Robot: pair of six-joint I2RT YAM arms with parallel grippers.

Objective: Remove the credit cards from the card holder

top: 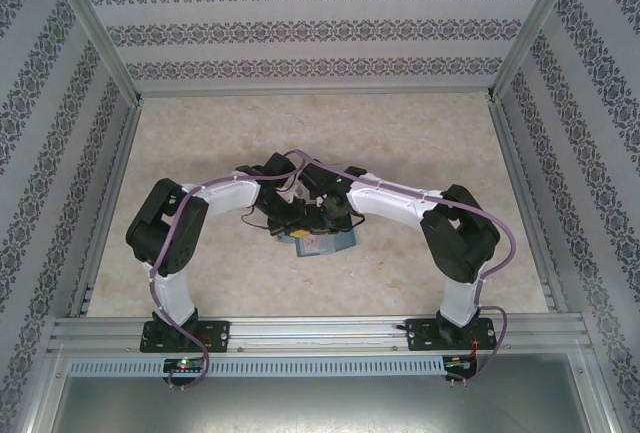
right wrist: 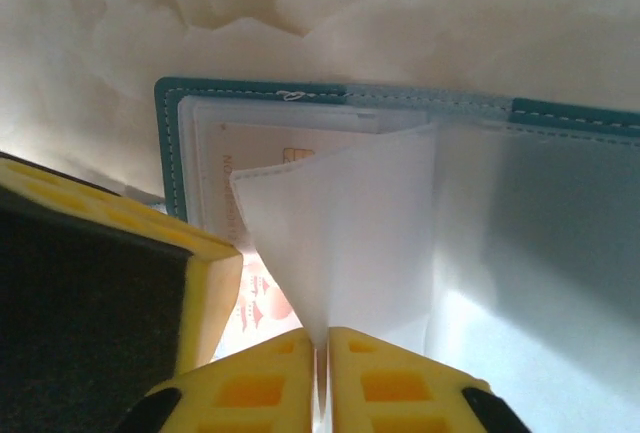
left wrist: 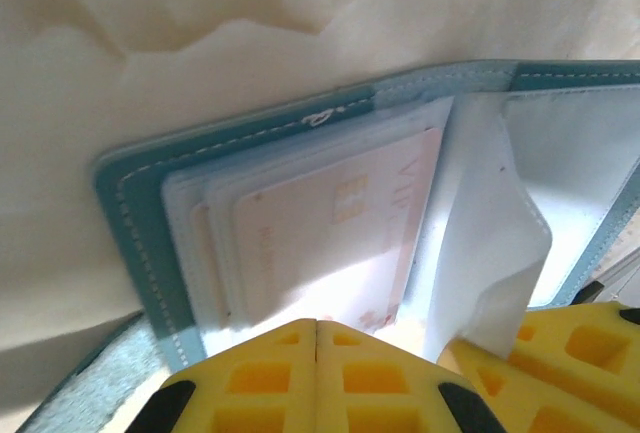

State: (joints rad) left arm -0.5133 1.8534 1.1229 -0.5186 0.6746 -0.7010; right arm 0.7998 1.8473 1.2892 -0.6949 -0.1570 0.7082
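Lying open mid-table [top: 420,133] between both arms: teal card holder [top: 322,243], pale card [left wrist: 330,233] tucked inside a sleeve. Left gripper [left wrist: 316,353]: clenched, fingertips together at holder's near edge. Right gripper [right wrist: 325,373]: pinching a raised translucent sleeve leaf [right wrist: 340,233].

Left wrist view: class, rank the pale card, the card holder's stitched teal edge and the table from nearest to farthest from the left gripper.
1. The pale card, directly ahead of the left gripper.
2. The stitched teal edge of the card holder, behind the card.
3. The table, beyond that edge, at the top of the view.
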